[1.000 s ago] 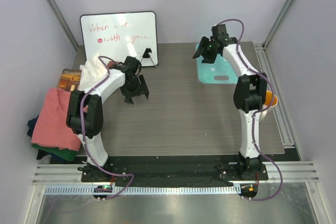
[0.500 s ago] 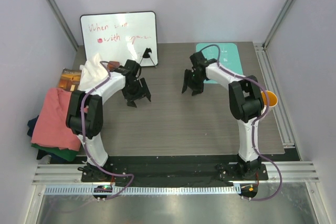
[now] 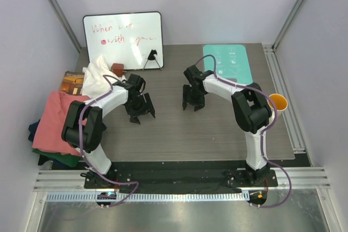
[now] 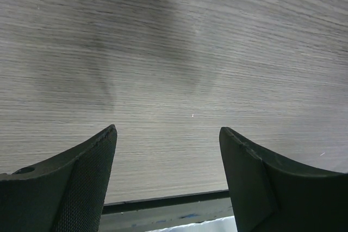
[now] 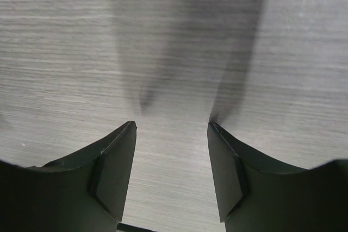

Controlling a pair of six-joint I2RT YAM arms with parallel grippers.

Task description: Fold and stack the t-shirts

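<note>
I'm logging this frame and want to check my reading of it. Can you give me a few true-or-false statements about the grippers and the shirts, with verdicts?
1. The left gripper and the right gripper are both open and hold nothing. True.
2. The salmon-pink t-shirt lies spread flat in the middle of the table. False: it lies heaped at the far left, over the dark green t-shirt.
3. The right gripper is over the teal mat. False: it is over bare table, and the mat lies farther back and to the right.
4. The white t-shirt lies bunched by the lower left corner of the whiteboard. True.
</note>
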